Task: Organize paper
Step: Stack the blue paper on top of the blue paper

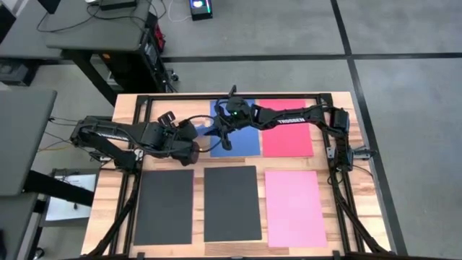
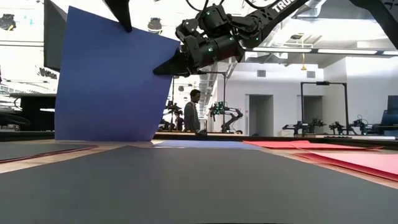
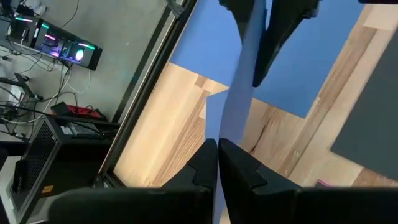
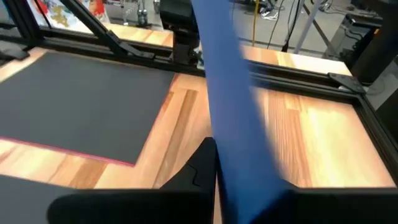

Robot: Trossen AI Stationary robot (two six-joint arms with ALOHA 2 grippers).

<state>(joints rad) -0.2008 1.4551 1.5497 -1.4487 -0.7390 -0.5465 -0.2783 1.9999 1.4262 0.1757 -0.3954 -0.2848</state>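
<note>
A blue sheet of paper (image 2: 106, 81) stands nearly upright over the table's far middle, with its lower edge (image 2: 102, 139) on the table. My left gripper (image 2: 123, 18) is shut on the sheet's top. My right gripper (image 2: 163, 68) is shut on the side edge that faces the table's right. In both wrist views the sheet shows edge-on, running from that arm's own fingers toward the other gripper. From above, the two grippers meet at the thin line of the sheet (image 1: 214, 139). My left gripper pinches the blue sheet's top edge (image 3: 222, 134) between its two fingers, one layer. It comes from the table's left, slanting down. The sheet hangs below the fingers, bottom edge on the table. My right gripper pinches the sheet's right-hand side edge (image 4: 227, 140), high up, between its two fingers. The fingers (image 2: 168, 65) come from the table's right, nearly level and slanting slightly down. The sheet stays upright and flat between the two holds.
A second blue sheet (image 1: 242, 133) and a red one (image 1: 289, 137) lie flat in the far row. Two black sheets (image 1: 164, 206) (image 1: 231, 202) and a pink one (image 1: 294, 208) lie in the near row. A black frame (image 1: 144, 97) borders the table. A person (image 2: 189, 112) stands far behind.
</note>
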